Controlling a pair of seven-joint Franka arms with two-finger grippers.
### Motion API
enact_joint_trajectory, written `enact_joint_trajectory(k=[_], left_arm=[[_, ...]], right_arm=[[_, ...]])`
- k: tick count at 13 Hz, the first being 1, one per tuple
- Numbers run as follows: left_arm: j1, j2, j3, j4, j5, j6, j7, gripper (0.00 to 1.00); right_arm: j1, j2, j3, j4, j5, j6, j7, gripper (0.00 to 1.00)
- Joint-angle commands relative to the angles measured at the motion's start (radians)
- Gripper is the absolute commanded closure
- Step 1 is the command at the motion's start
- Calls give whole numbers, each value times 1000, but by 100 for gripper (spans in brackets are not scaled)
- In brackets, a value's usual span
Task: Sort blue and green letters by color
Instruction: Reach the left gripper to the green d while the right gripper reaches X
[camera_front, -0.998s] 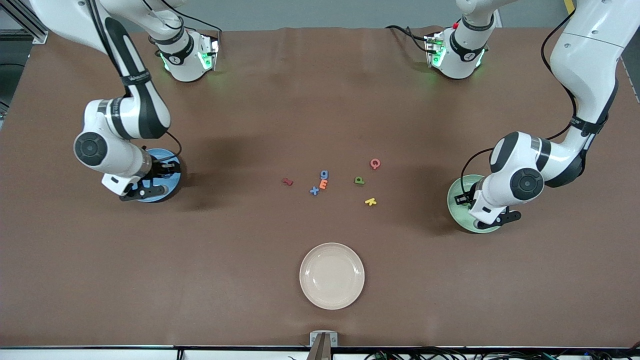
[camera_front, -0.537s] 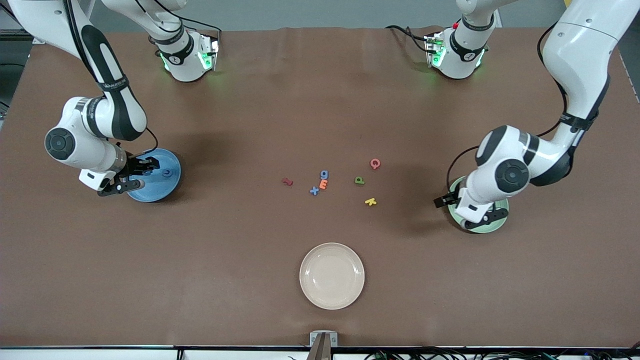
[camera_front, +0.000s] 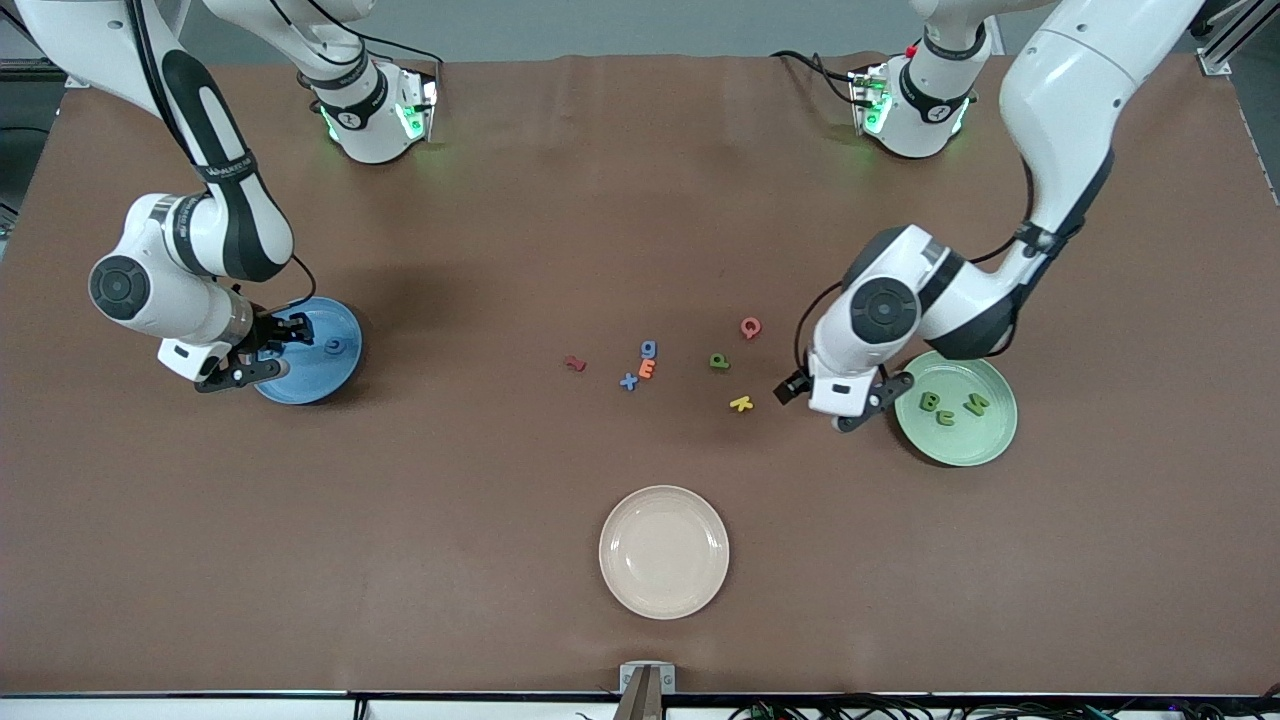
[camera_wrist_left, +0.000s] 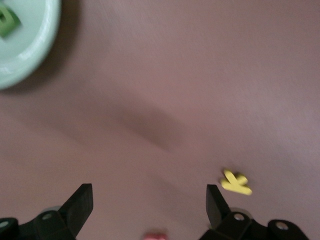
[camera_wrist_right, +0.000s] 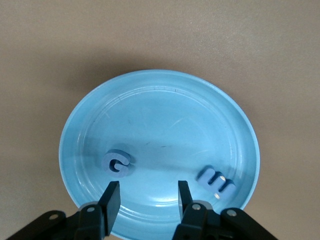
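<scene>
Brown table held a cream plate; farther from the camera than that plate lay small letters. Some green ones sat in the green plate, blue ones in the blue plate. Left gripper hung wide open near the yellow letter. Right gripper hung open over the blue plate.

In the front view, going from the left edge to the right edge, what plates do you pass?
Blue plate → cream plate → pale green plate.
</scene>
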Motion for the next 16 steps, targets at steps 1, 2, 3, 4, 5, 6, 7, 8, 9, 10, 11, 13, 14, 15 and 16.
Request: enact_joint_trajectory(k=[1, 2, 3, 4, 5, 6, 7, 8, 9, 10, 11, 13, 14, 15, 16], left_arm=[[-55, 62, 3, 67, 3, -20, -129, 1], [-75, 72, 4, 78, 9, -20, -176, 2], [-92, 76, 6, 80, 9, -18, -209, 3], [-104, 86, 6, 92, 8, -17, -244, 4], [-114, 99, 6, 101, 9, -12, -302, 5], [-135, 107, 7, 106, 12, -4, -378, 7], [-158, 110, 12, 106, 12, 8, -434, 8], [-167, 112, 23, 106, 12, 20, -465, 9], [-167, 113, 24, 101, 14, 32, -483, 10], [-167, 116, 24, 97, 14, 46, -497, 11], [-167, 128, 26, 95, 14, 57, -517, 12], [-187, 150, 36, 93, 15, 80, -572, 13], [-213, 150, 62, 93, 18, 80, -589, 14], [-239, 150, 85, 93, 23, 82, -615, 14], [-264, 153, 101, 93, 25, 86, -640, 14]], right_arm=[[-12, -38, 22, -19, -8, -19, 7, 45], [-1, -39, 30, -2, 6, -43, 14, 45], [34, -39, 33, 21, 30, -69, 54, 45], [83, -39, 33, 56, 58, -109, 117, 45], [130, -35, 33, 91, 76, -146, 186, 45], [179, -33, 33, 120, 102, -169, 270, 45], [239, -32, 33, 147, 124, -182, 360, 45], [300, -29, 33, 174, 133, -185, 458, 45], [357, -15, 33, 206, 136, -185, 567, 41], [406, -4, 33, 234, 143, -185, 667, 37], [459, 14, 33, 263, 149, -183, 762, 36], [558, 68, 33, 335, 155, -179, 978, 0], [588, 98, 33, 372, 156, -179, 1048, 0], [620, 129, 33, 406, 156, -174, 1120, 0], [647, 161, 33, 443, 155, -169, 1189, 0]])
